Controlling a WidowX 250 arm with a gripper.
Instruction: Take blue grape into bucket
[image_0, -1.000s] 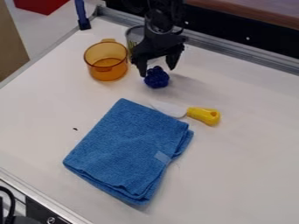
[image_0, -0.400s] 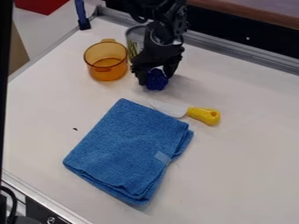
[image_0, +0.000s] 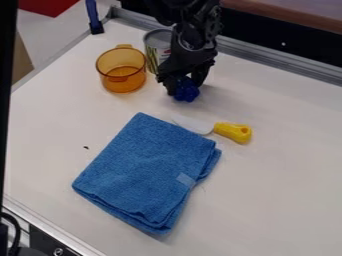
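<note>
Near the top centre of the table, the black gripper (image_0: 184, 84) points down, shut on the blue grape (image_0: 187, 92), a dark blue bumpy cluster. One finger lies along the grape's left side and the other is behind its upper right; they hide part of it. Whether the grape touches the table I cannot tell. To the left of the gripper stands a see-through orange bucket (image_0: 121, 80), upright with its open top showing and a small handle at the back.
A metal can (image_0: 153, 52) stands between the bucket and the arm, partly behind the gripper. In front of the grape lies a knife with a yellow handle (image_0: 233, 132). A folded blue towel (image_0: 147, 172) covers the middle of the white table (image_0: 280, 190).
The gripper has come down and its fingers have closed around the grape. Most recently, gripper and grape have shifted slightly to the right together.
</note>
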